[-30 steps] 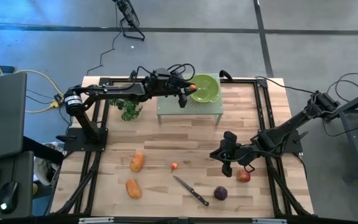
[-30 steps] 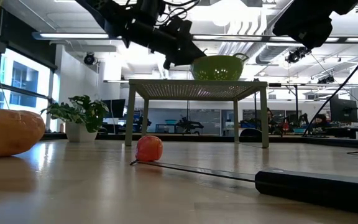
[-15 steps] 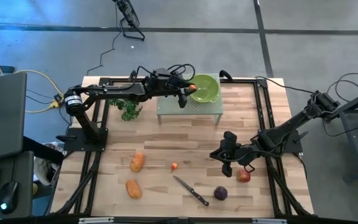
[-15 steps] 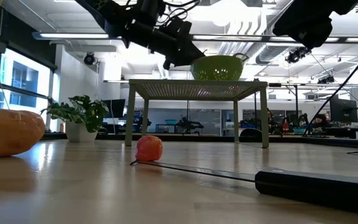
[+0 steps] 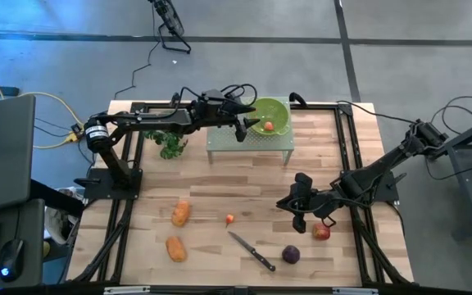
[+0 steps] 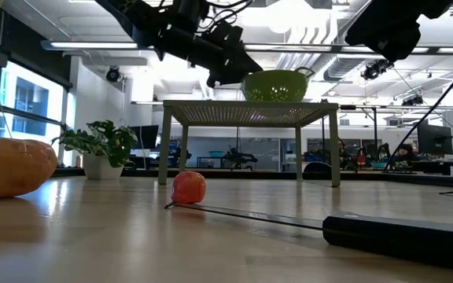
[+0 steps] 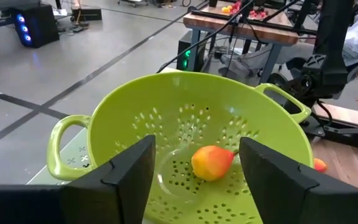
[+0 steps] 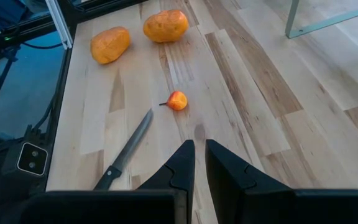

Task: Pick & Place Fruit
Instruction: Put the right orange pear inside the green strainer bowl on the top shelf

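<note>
Left gripper (image 7: 194,163) hangs over the green colander (image 7: 135,118) on the small raised stand (image 5: 249,141), fingers spread, nothing between them; a small red-orange fruit (image 7: 211,162) lies in the colander's bottom. Right gripper (image 8: 199,162) hovers above the table (image 5: 220,192) with fingers pressed together. Two orange oblong pieces (image 5: 180,213), another tiny red-orange fruit (image 5: 230,219), the knife (image 5: 251,251), purple fruit (image 5: 291,255) and apple (image 5: 322,232) lie on the table.
</note>
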You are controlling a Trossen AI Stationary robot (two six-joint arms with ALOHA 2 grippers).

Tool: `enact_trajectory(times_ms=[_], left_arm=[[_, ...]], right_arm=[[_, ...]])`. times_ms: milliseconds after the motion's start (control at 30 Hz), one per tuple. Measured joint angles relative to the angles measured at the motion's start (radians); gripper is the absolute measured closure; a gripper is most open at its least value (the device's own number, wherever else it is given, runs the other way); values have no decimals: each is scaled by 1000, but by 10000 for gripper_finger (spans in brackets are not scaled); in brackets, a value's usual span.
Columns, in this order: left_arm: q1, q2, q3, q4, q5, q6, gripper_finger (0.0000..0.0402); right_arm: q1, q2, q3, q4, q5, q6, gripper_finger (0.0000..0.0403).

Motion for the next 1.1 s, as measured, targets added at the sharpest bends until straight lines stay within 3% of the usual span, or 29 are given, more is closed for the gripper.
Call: enact_trajectory(times_ms=[400, 800, 1100], left_arm=[[0, -105, 1, -81, 13, 9, 171], [-10, -277, 1, -477, 17, 110, 171], [-113, -328, 1, -733, 16, 129, 171]], right_arm=[[0, 0, 0, -10, 0, 0, 371], [0, 0, 0, -10, 0, 3, 371], [0, 0, 0, -14, 0, 31, 371]])
